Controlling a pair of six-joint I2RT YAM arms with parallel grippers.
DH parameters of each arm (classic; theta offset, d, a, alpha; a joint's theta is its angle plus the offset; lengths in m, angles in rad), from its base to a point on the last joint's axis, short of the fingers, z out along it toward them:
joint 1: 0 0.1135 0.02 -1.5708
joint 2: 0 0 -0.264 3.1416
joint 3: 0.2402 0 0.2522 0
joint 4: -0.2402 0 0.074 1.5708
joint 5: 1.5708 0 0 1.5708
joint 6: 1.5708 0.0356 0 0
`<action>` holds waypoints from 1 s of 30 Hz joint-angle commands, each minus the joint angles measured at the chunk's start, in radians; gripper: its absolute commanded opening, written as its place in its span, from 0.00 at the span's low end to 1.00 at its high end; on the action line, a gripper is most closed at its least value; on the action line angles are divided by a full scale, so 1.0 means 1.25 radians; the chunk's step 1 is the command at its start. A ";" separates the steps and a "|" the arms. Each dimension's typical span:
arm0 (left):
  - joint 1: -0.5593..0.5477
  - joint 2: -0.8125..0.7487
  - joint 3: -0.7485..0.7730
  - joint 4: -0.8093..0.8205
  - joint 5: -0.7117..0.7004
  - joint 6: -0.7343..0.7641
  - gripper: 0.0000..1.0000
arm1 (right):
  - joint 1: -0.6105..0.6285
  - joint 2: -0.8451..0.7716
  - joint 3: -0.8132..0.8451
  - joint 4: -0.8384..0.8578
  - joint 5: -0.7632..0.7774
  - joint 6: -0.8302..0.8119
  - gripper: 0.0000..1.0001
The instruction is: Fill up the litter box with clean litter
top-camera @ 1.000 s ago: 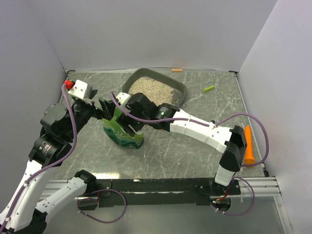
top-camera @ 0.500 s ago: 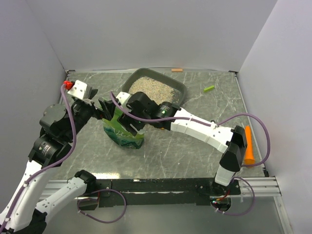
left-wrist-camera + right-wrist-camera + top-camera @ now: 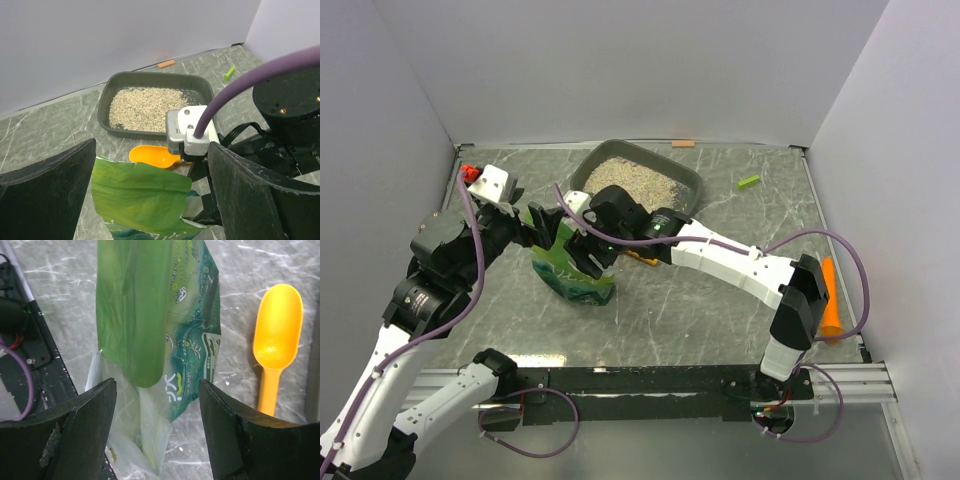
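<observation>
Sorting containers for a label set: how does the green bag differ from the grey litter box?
The green bag stands tall; the litter box lies low and flat. The bag is glossy green with print; the box is plain dark grey. The box shows its litter openly; the bag's contents are not visible. Both rest on the marbled table.

Top cam: high over the desk's [image 3: 720, 300] near edge, looking down. Left wrist: close, faces litter box [image 3: 104, 107]. Right wrist: close, straight down. All share green bag [image 3: 570, 283].
</observation>
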 commanded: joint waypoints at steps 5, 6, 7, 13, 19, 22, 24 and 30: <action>0.004 0.007 0.005 0.006 0.000 0.008 0.97 | -0.008 0.029 -0.011 0.051 -0.095 0.009 0.64; 0.002 0.007 0.006 0.005 0.000 0.008 0.97 | -0.008 0.030 -0.012 0.051 -0.097 0.009 0.62; 0.002 0.007 0.006 0.005 0.000 0.010 0.97 | -0.008 0.031 -0.013 0.054 -0.098 0.009 0.61; 0.002 0.009 0.013 -0.002 0.000 0.013 0.97 | -0.018 0.046 -0.011 0.055 -0.101 0.006 0.37; 0.002 0.008 0.019 -0.006 -0.004 0.015 0.97 | -0.022 0.023 0.004 0.022 0.063 -0.011 0.00; 0.002 0.007 0.023 -0.008 -0.004 0.017 0.97 | -0.020 -0.011 0.024 -0.015 0.138 -0.030 0.00; 0.002 0.005 0.022 -0.006 -0.006 0.019 0.97 | -0.020 -0.024 0.041 -0.030 0.180 -0.046 0.00; 0.004 0.003 0.013 0.001 0.000 0.010 0.97 | -0.020 -0.057 0.072 -0.045 0.247 -0.083 0.00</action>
